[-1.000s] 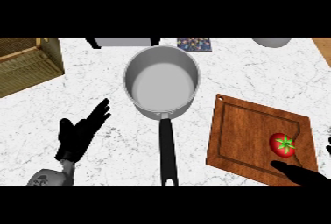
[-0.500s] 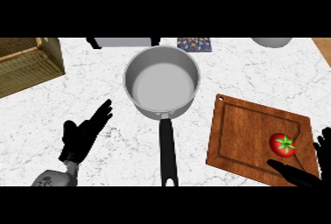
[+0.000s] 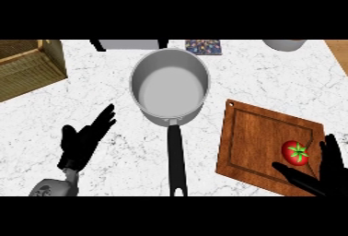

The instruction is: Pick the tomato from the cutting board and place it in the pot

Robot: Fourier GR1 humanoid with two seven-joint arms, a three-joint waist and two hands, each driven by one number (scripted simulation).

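At the lower right edge, the right hand [image 3: 325, 184] is showing over the near corner of the cutting board [image 3: 255, 138]. It is lying open, with the thumb on the near side of the tomato [image 3: 296, 153] and the fingers [image 3: 332, 154] just beside it on the right, and it is holding nothing. The tomato is sitting on the board's right part, green stem up.

At the lower left, the left hand [image 3: 85, 140] is resting over the white marble counter [image 3: 272, 83], fingers straight and spread. It is well apart from the pot handle [image 3: 175, 156], which is pointing toward the near edge between that hand and the board.

Farther back, the pot [image 3: 170, 90] is standing upright, its grey floor showing in full. A wicker basket [image 3: 27, 64] is sitting at the far left, and a patterned item [image 3: 204, 46] is lying along the far edge.
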